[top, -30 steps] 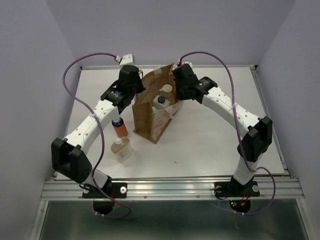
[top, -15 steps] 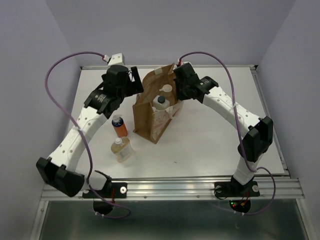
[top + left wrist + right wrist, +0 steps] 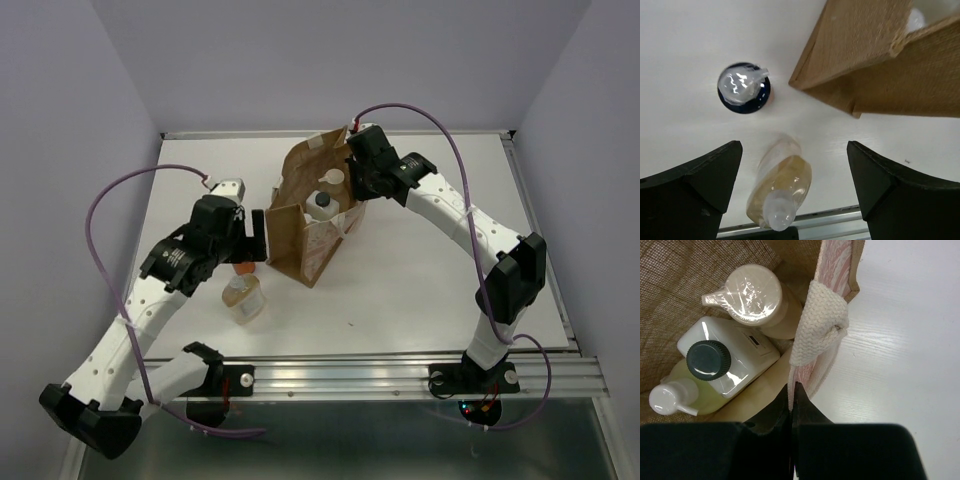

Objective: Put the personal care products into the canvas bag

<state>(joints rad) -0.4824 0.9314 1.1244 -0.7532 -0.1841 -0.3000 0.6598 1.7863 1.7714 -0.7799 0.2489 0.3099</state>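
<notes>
The white bench (image 3: pixel 420 280) holds the tall brown canvas bag (image 3: pixel 300 235). The right gripper (image 3: pixel 791 390) is pressed together on the bag's top edge, pinching it. The left gripper (image 3: pixel 792 165) is spread wide and holds nothing. 3 bottles sit inside the bag, just ahead of the right gripper: the beige bottle (image 3: pixel 752 292), the white bottle with a black cap (image 3: pixel 727 360) and the yellow-green bottle (image 3: pixel 685 390). The amber bottle (image 3: pixel 780 192) is under the left gripper, between its fingers. The orange bottle with a dark blue cap (image 3: pixel 744 87) is just ahead of it.

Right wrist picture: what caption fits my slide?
Three bottles inside the canvas bag, right gripper pinching its rim.
</notes>
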